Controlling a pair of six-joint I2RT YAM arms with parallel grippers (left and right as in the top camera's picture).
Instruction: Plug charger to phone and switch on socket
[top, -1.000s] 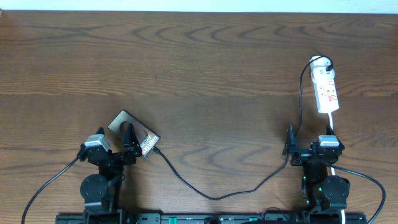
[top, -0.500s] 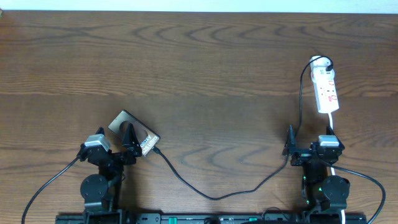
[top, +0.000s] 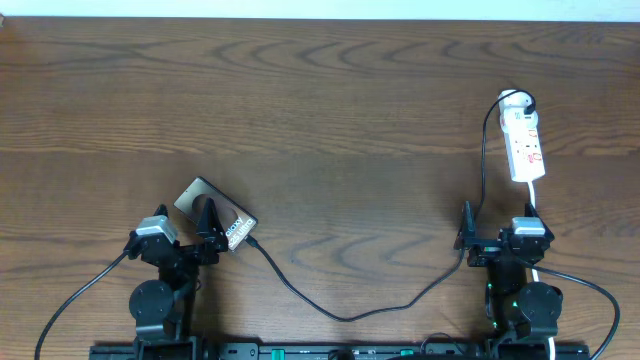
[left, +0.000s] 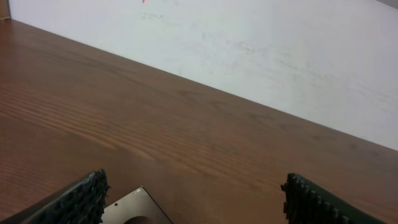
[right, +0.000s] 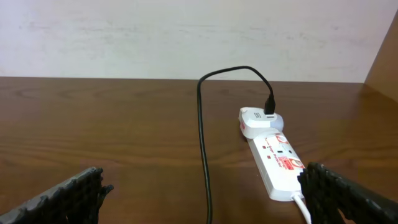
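The silver-grey phone (top: 212, 213) lies tilted on the table at the front left; its corner shows in the left wrist view (left: 134, 208). The thin black charger cable (top: 340, 314) runs from the white round plug on the socket down and across the front to the phone's lower right end, where its tip (top: 254, 241) sits against the phone. The white socket strip (top: 524, 145) lies at the right; it also shows in the right wrist view (right: 277, 160). My left gripper (top: 208, 228) is open over the phone. My right gripper (top: 466, 232) is open, just before the socket, straddling the cable (right: 204, 155).
The brown wood table (top: 320, 120) reaches back to a white wall (left: 280, 50). The socket's white lead (top: 534, 205) runs toward the right arm's base. Thick black arm cords curl at the front left (top: 70, 305) and front right (top: 600, 295).
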